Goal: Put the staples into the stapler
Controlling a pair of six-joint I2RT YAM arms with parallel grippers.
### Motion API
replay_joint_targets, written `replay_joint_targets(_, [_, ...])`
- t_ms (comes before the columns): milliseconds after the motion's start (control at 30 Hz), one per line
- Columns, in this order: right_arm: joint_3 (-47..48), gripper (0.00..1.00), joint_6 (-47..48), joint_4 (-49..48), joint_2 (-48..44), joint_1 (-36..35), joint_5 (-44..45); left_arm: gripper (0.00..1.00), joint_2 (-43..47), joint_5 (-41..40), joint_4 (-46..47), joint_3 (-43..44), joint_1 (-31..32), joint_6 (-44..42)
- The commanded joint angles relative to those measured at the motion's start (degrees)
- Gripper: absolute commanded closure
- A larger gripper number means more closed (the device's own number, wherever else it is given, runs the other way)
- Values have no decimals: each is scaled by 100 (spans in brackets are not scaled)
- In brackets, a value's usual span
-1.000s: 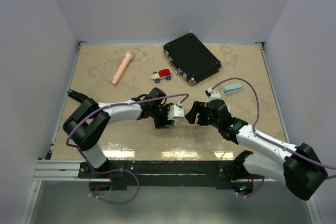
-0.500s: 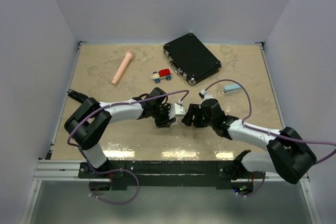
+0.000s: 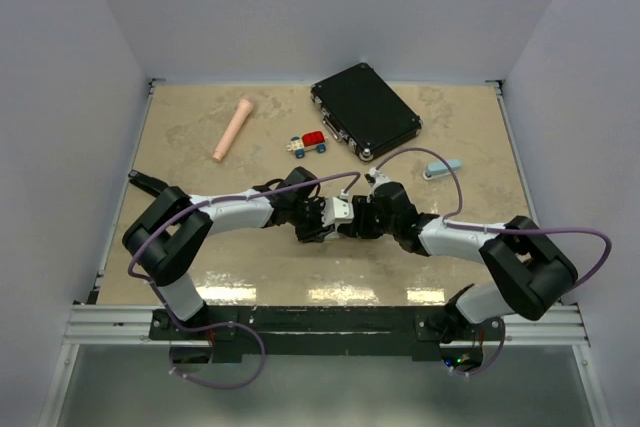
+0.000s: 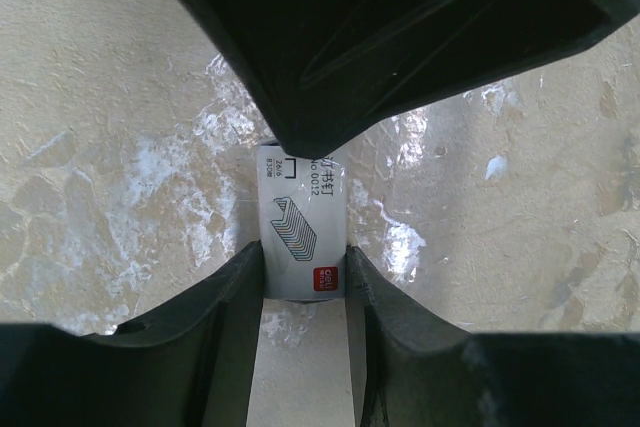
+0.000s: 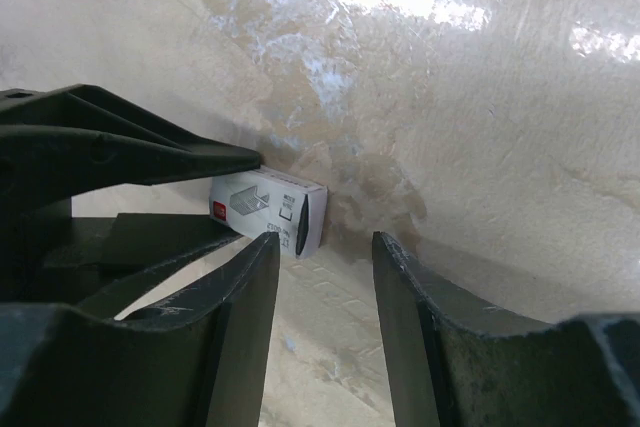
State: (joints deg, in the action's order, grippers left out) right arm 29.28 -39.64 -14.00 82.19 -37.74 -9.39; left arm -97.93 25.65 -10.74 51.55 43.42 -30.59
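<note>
My left gripper [image 3: 335,215] is shut on a tiny white cardboard staple box [image 3: 343,211] and holds it just above the table. In the left wrist view the box [image 4: 300,222] sits pinched between the two fingertips [image 4: 305,257]. My right gripper [image 3: 362,219] is open and right next to the box's free end. In the right wrist view the box [image 5: 265,209] lies just ahead of the open right gripper [image 5: 325,242], by the left finger tip. The strip of staples is out of view. A small pale blue stapler [image 3: 442,168] lies on the table to the right.
A black case [image 3: 364,110] lies at the back centre. A small red and white toy car [image 3: 309,144] stands in front of it. A pink cylinder [image 3: 233,128] lies at the back left. The right arm's cable [image 3: 420,155] arcs over the stapler.
My right gripper has moved left, from a small gap away to right up against the box held by the left gripper. The left gripper has stayed put.
</note>
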Motion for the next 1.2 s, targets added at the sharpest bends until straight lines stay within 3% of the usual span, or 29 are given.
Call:
replay_joint_targets(0, [228, 55, 53, -419, 147, 65, -186, 60, -77, -69, -174, -75, 44, 106])
replay_joint_targets(367, [298, 65, 70, -657, 684, 100, -467, 61, -130, -60, -191, -22, 35, 115])
replay_joint_targets(867, [482, 85, 430, 169, 675, 109, -476, 64, -139, -34, -174, 22, 44, 211])
replay_joint_targets(1167, [632, 89, 509, 468, 780, 117, -415, 64, -77, -25, -77, 4, 44, 343])
